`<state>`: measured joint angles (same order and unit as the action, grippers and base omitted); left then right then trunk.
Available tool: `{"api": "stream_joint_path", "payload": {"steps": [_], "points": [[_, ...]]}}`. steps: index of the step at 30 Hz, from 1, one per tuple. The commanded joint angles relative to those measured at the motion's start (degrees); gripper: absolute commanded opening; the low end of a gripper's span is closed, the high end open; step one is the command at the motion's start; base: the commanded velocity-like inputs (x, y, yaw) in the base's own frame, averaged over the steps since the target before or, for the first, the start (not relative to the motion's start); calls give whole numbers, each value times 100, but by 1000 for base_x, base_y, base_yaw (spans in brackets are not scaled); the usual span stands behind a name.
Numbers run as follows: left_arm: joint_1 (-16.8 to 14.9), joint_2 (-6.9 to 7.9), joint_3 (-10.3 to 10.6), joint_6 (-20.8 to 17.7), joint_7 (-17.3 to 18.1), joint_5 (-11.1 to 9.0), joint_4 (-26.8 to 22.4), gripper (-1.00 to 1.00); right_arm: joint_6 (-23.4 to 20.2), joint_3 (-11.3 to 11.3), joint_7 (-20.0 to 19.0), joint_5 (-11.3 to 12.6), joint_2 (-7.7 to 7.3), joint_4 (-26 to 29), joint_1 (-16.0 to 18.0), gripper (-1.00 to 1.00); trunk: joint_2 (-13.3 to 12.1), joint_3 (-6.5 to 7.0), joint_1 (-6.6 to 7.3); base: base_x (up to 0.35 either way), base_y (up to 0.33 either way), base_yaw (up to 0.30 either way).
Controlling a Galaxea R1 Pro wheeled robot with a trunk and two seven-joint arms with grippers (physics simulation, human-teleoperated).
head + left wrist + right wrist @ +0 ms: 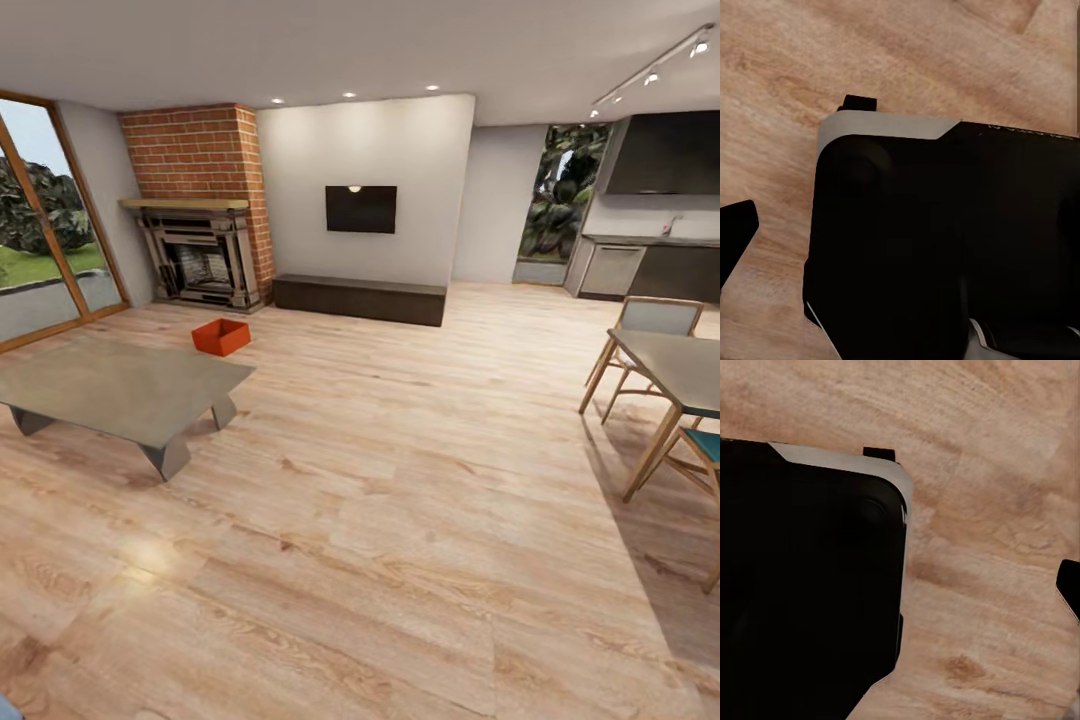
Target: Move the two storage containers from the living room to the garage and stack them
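One orange-red storage container [221, 337] is seen in the living room [400, 480], set upright on the light wood plank flooring with its open top facing up. It is a small rectangular bin with thin walls, turned at an angle so that one corner points toward the camera. It is placed just beyond the far edge of the low coffee table [120, 385], in front of the brick fireplace [200, 250].

No text, label or number can be read; faint marks on the robot's black base [945, 247] stay illegible.
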<state>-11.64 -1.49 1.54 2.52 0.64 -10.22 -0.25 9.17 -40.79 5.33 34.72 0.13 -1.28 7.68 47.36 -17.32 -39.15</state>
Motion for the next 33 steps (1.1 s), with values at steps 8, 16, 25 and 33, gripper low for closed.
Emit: {"api": "stream_joint_path", "payload": {"steps": [8, 16, 25, 33], "points": [[-4, -1, 18, 15, 7, -50, 7, 100, 24, -43, 3, 35, 12, -13, 5, 100, 4, -7, -4, 322, 0, 0], [-4, -1, 14, 19, 7, -50, 7, 100, 24, -43, 3, 42, 13, -13, 5, 100, 4, -7, -4, 322, 0, 0], [-4, -1, 17, 19, 7, -50, 7, 100, 23, -43, 3, 44, 13, -13, 5, 100, 4, -7, -4, 322, 0, 0], [-4, -1, 19, 20, 7, -50, 7, 100, 24, -43, 3, 43, 13, -13, 5, 100, 4, -7, -4, 322, 0, 0]]}}
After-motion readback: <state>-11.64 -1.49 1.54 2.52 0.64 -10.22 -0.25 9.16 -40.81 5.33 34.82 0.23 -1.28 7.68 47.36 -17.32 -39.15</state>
